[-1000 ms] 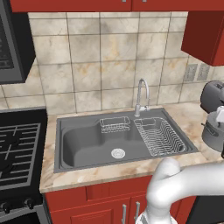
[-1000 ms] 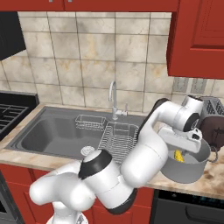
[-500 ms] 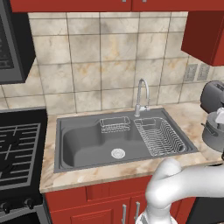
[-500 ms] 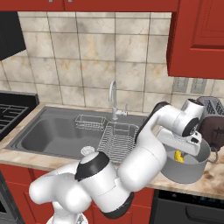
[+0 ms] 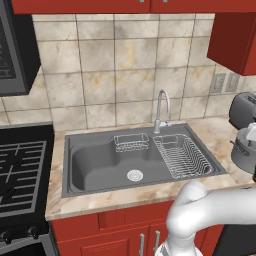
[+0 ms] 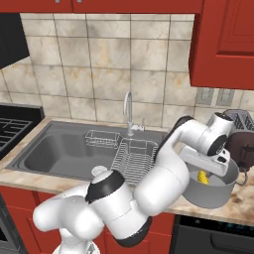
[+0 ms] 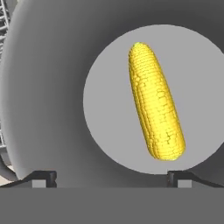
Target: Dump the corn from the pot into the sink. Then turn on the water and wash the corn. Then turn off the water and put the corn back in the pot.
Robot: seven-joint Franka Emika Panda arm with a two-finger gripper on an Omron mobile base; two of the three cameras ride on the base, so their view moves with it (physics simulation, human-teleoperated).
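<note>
The yellow corn (image 7: 155, 103) lies on the flat floor of the grey pot (image 7: 43, 87), off to the right side in the hand view. My gripper (image 7: 111, 179) hangs over the pot's mouth, looking straight down into it. Its jaws stand open and hold nothing, with the fingertips (image 7: 43, 177) well apart. In the right base view the pot (image 6: 213, 194) stands on the counter right of the sink (image 6: 64, 149), and the corn (image 6: 203, 177) shows just over its rim under my hand. The left base view has the pot (image 5: 244, 152) at the right edge and the sink (image 5: 100, 165) in the middle.
A chrome tap (image 5: 161, 107) rises behind the sink. A wire dish rack (image 5: 182, 156) fills the basin's right part and a small wire basket (image 5: 131, 142) hangs at the back. A dark toaster (image 6: 243, 144) stands right behind the pot. A stove (image 5: 20, 165) is at left.
My hand has sunk a little lower and to the right over the pot. The jaws have stayed open, and the corn and pot have not moved.
</note>
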